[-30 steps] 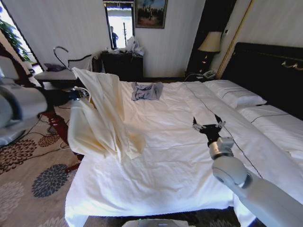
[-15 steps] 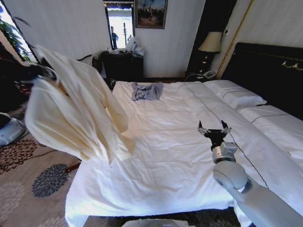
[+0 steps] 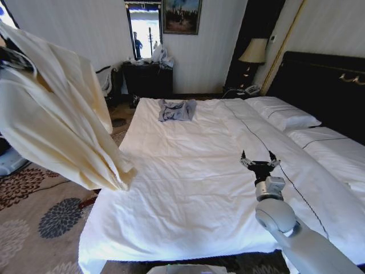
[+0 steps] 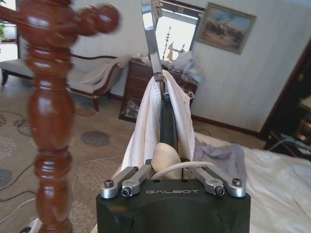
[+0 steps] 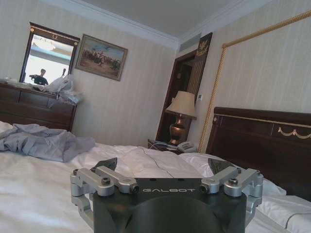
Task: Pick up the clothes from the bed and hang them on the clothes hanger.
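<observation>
Left claw (image 4: 172,167) clenched on the clothes (image 3: 54,120) and clothes hanger (image 4: 167,119), upper left of frame, off the bed (image 3: 188,188). Right claw (image 3: 260,160) released, hovering lower right over bed.

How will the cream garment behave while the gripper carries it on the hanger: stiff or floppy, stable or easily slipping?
Probably floppy: the cream garment hangs in loose folds, clear of the bed. It seems light and may swing. It could slip, since it is only draped over the hanger held in the left gripper.
</observation>
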